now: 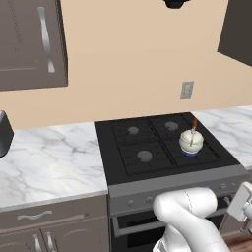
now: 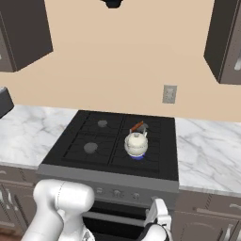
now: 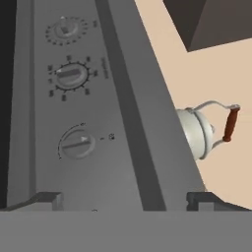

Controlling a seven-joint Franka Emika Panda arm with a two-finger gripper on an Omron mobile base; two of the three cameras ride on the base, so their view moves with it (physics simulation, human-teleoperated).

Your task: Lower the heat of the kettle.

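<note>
Simulated kitchen: beige wall, dark upper cabinets (image 1: 32, 42) in the frame corners, marble counter (image 1: 49, 162) on both sides of the range. A wall outlet (image 1: 186, 90) is seen above the stove, right of centre in the left base view.

Black four-burner stove (image 1: 147, 145) sits mid-frame in both base views, with a grey control panel (image 1: 182, 189) along its front edge and the oven door below.

The arm is folded low in front of the oven, at the bottom of both base views. The wrist is aimed at the control panel, which is seen close up in the hand view.

The kettle (image 1: 191, 141) is standing on the front-right burner, right of centre in the left base view, just right of centre in the right base view. In the hand view it is seen at mid-right, past the panel's edge. A bluish ring is visible at its base, likely the lit burner.

Three knobs are seen in the left half of the hand view; the nearest knob (image 3: 77, 143) sits lower left of centre, between the gripper's (image 3: 125, 201) fingertips and short of them.

Gripper state: jaws spread wide, nothing held, no knob touched.

Progress, judged: approach nearly done. Closing on a knob and turning it down are not yet done. Which knob drives the kettle's burner cannot be told.
</note>
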